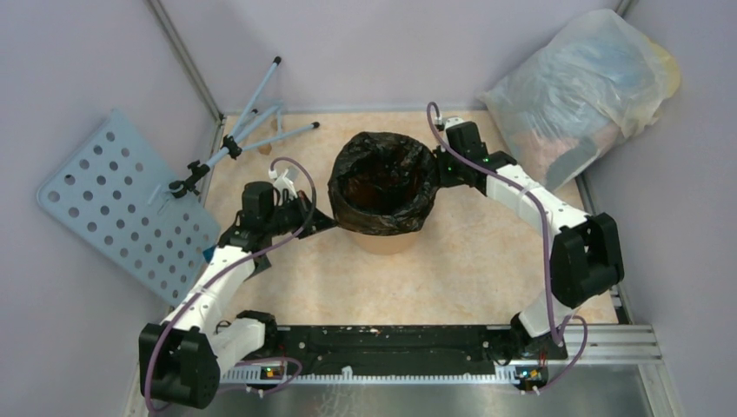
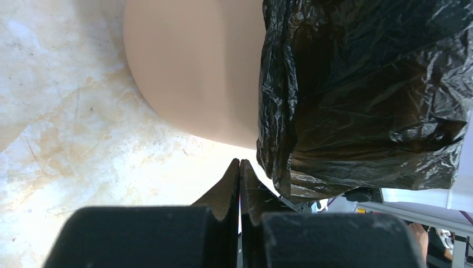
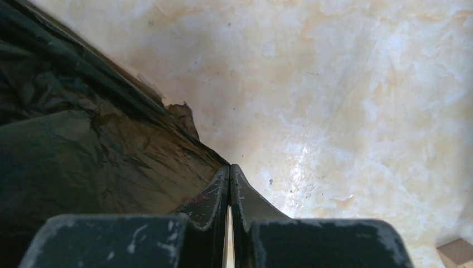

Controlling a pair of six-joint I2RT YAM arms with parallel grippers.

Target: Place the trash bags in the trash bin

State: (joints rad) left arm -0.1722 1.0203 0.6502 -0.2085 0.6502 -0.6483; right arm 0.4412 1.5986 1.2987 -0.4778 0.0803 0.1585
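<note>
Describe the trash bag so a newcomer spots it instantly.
At the middle of the beige marbled table stands a round pale tan bucket. The black bag lines it, edge folded down over the rim. It is thin, glossy, crinkled black, unlike the big translucent stuffed bag at the far right corner.

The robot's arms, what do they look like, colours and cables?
Both the left arm and right arm have white links with bulky black joint housings, and a thin purple cable loops along each. The left gripper and right gripper have black, tapered fingers; the right's show pale scuffs.
</note>
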